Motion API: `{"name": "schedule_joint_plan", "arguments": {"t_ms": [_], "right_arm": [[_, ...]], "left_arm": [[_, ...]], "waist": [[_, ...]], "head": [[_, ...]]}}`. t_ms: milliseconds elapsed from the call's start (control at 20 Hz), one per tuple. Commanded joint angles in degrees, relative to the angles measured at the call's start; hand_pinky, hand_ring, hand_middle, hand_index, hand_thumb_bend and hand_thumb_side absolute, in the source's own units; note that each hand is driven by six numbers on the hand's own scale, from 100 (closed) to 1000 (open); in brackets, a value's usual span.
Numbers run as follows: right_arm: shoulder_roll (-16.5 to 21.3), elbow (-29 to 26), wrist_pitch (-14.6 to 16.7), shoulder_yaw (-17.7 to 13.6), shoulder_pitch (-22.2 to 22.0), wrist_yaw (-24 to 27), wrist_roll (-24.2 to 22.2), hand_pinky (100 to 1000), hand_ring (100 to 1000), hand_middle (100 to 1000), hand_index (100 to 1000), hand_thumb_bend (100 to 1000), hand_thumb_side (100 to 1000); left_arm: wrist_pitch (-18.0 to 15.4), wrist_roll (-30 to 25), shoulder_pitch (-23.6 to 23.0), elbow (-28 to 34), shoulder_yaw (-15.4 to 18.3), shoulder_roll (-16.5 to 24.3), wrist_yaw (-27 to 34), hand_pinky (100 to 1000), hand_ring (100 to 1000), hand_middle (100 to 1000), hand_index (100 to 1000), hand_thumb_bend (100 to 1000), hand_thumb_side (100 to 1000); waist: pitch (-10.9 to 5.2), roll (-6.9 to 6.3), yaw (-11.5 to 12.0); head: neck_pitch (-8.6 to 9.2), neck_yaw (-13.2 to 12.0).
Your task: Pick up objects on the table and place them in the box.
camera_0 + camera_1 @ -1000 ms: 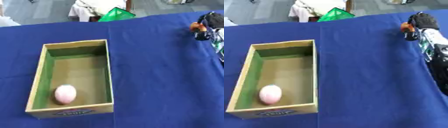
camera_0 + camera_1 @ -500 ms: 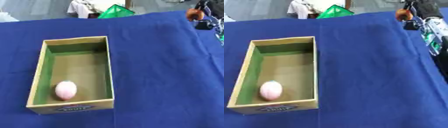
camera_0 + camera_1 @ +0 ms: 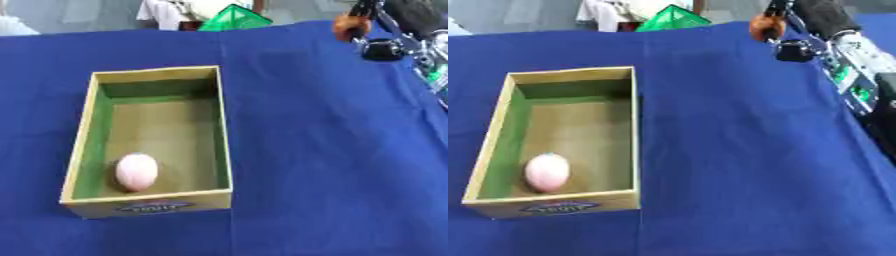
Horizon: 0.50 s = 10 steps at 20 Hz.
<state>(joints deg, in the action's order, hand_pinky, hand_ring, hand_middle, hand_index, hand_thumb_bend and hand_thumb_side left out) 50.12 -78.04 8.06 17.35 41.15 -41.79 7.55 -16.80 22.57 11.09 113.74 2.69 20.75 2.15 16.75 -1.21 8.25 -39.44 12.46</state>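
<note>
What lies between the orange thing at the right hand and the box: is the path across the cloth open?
Nothing visible blocks it. The right hand is at the far right with an orange object at its fingers, and only bare blue cloth lies between it and the box. Inside, a pink egg-shaped object sits at the near end; the far end is free.

Lab-like room: blue-clothed table (image 3: 332,150), grey floor (image 3: 87,15)

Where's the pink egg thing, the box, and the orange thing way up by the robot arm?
pink egg (image 3: 137,171), left eye view, middle of its top.
box (image 3: 223,135), left eye view, right wall's rim.
orange thing (image 3: 765,26), right eye view, its centre, at the right robot hand.
</note>
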Motion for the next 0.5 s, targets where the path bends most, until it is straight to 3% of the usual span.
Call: {"name": "schedule_joint_plan", "arguments": {"t_ms": [50, 200, 300, 500], "right_arm": [[-0.04, -5.43, 2.78, 2.61, 2.5, 1.79, -0.74, 576, 550, 526, 660, 100, 100], [-3.17, -9.64, 5.38, 4.59, 4.82, 3.03, -3.12, 575, 548, 526, 660, 100, 100], [-3.76, -12.69, 6.96, 4.1, 5.01, 3.63, -4.98, 575, 548, 526, 660, 100, 100], [-6.4, -18.53, 7.89, 4.85, 7.38, 6.13, -8.56, 571, 540, 523, 658, 100, 100]], "left_arm": [[-0.18, -0.15, 0.38, 0.85, 0.21, 1.71, 0.05, 758, 874, 737, 758, 187, 849], [-0.17, -0.24, 0.31, 0.85, 0.13, 1.68, 0.17, 759, 874, 737, 758, 188, 848], [-0.2, -0.23, 0.27, 0.85, 0.19, 1.69, 0.18, 759, 874, 737, 758, 188, 848], [-0.15, -0.63, 0.6, 0.85, -0.36, 1.43, 0.6, 758, 874, 737, 758, 192, 846]], "waist": [[-1.59, 0.22, 0.08], [-1.96, 0.22, 0.1], [-2.04, 0.21, -0.02], [-2.47, 0.33, 0.99]], "head": [[-0.81, 0.42], [-1.03, 0.77], [-1.06, 0.72], [-1.49, 2.14]]}}
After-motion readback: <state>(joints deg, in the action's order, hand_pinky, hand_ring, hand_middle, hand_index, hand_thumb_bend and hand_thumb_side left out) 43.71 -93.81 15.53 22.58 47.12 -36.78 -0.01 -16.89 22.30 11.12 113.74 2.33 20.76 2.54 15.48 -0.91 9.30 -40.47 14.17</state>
